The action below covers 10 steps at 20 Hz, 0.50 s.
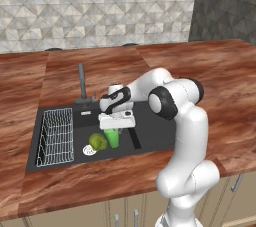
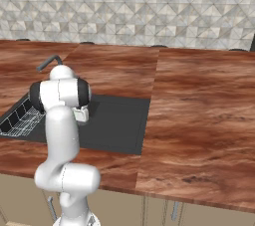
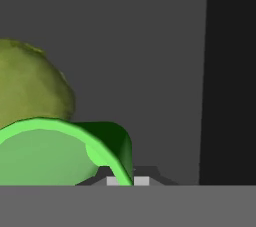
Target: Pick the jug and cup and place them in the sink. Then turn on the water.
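Inside the sink (image 1: 155,133), the hand (image 1: 114,130) is clamped on the rim of the upright green cup (image 1: 113,137), mouth up, just beside a yellow-green fruit (image 1: 98,141); no lettering legible.

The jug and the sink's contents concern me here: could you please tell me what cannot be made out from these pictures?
- Jug: I cannot place it anywhere; the arm covers much of the sink in the right base view.
- Cup: its base is not shown in the hand view.
- Claw: fingertips only partly visible at the cup's rim.
- Fruit: cut off by the hand view's left edge.
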Motion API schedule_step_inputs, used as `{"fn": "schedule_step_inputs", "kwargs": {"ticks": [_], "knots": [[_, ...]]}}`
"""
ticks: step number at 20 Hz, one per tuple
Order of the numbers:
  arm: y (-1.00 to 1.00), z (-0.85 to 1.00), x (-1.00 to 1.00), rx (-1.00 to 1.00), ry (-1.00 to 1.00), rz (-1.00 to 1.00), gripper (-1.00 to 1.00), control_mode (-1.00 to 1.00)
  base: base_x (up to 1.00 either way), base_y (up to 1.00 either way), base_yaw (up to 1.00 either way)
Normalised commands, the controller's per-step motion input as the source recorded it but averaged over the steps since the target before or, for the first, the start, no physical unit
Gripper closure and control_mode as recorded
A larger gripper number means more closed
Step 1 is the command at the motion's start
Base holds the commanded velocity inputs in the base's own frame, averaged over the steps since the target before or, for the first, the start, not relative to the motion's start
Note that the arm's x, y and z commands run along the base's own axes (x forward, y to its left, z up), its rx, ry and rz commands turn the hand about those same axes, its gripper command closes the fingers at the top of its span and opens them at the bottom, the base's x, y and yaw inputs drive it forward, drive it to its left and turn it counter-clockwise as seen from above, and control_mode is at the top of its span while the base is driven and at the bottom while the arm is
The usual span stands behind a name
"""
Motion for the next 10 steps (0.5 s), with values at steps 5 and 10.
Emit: {"fn": "schedule_step_inputs", "kwargs": {"ticks": [5,10], "knots": [[0.08,-0.28,0.1,0.0,0.0,0.0,1.0,-1.0,0.0,0.0,0.0],[0.07,-0.28,0.08,0.0,0.0,0.0,1.0,-1.0,0.0,0.0,0.0]]}}
